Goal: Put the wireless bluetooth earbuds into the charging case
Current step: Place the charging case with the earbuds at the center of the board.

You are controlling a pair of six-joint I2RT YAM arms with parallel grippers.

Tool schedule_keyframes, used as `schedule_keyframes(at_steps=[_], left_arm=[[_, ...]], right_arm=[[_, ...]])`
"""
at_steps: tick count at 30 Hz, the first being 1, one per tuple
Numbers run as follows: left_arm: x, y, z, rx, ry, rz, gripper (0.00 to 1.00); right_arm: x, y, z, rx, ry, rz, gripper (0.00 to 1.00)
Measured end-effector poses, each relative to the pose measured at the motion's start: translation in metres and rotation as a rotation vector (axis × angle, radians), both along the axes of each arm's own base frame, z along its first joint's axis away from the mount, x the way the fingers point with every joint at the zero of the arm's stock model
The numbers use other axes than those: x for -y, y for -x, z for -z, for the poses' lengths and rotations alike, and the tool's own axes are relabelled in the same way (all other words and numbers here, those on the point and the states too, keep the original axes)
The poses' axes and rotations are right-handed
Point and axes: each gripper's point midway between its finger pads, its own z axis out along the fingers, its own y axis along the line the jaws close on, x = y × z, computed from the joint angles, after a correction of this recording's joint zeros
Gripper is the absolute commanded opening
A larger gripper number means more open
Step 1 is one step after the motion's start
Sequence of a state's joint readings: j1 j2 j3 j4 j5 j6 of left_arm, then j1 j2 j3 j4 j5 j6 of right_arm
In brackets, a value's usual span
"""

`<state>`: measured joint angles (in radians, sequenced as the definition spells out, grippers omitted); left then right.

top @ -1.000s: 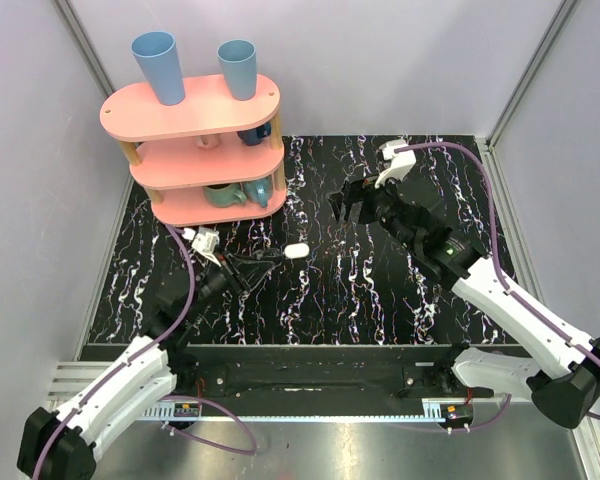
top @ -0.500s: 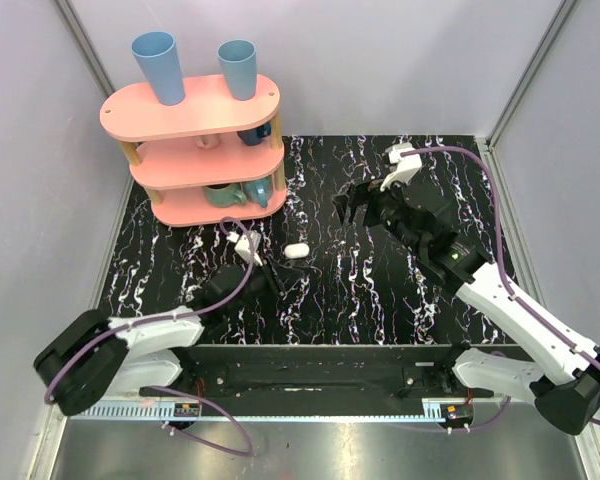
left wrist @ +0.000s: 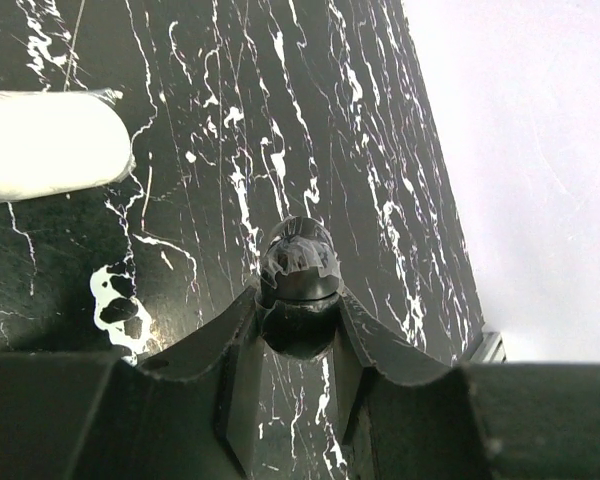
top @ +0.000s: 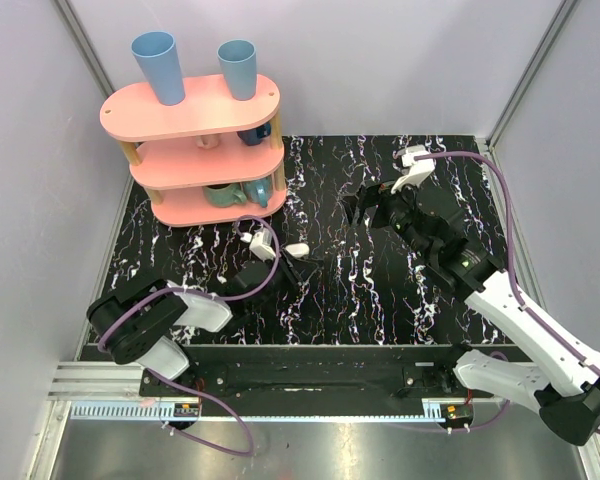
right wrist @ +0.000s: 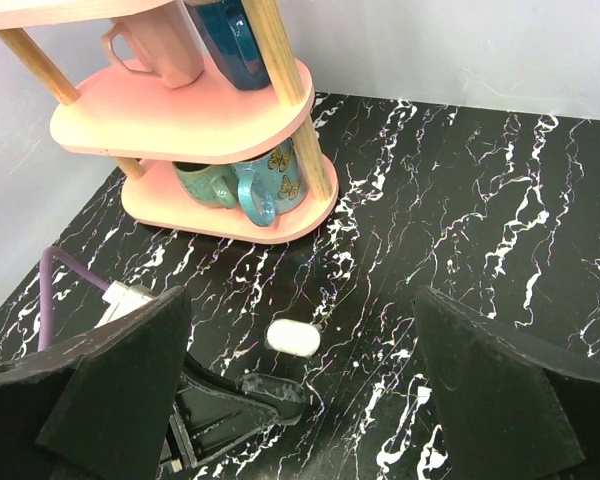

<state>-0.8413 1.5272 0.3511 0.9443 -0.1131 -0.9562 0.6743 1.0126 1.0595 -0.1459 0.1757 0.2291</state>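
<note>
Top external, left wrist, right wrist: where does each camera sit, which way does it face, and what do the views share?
Top external: above and behind the arms, facing down on the black marbled tabletop; both arms, left claw and right claw show.
Left wrist: on the left arm, facing low along the tabletop; its dark fingers fill the bottom.
Right wrist: on the right arm, facing down toward the pink three-tier shelf; its dark fingers frame the sides.
Shared: all three show the small white glossy oval case.
</note>
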Motion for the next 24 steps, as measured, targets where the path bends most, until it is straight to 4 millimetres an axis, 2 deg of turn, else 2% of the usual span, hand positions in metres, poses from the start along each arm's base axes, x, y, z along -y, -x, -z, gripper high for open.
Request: schedule_keyframes(at_steps=[6,9,16,24], left_arm=[[-0.005,-0.009,-0.005,-0.005,0.032,-0.066,0.04],[-0.01,-0.007,0.0,-0.012,0.031,-0.082,0.04],[-0.024,0.001,0.041,-0.098,-0.027,-0.102,0.05],[-0.023,0.0,0.059,-0.16,-0.003,-0.129,0.09]], right_arm=[[0.004,0.001,-0.001,0.007,0.002,0.01,1.0],[0.005,0.0,-0.001,0.008,0.004,0.015,1.0],[0.006,-0.001,0.0,0.005,0.006,0.016,1.0],[0.006,-0.001,0.001,0.005,0.006,0.017,1.0]])
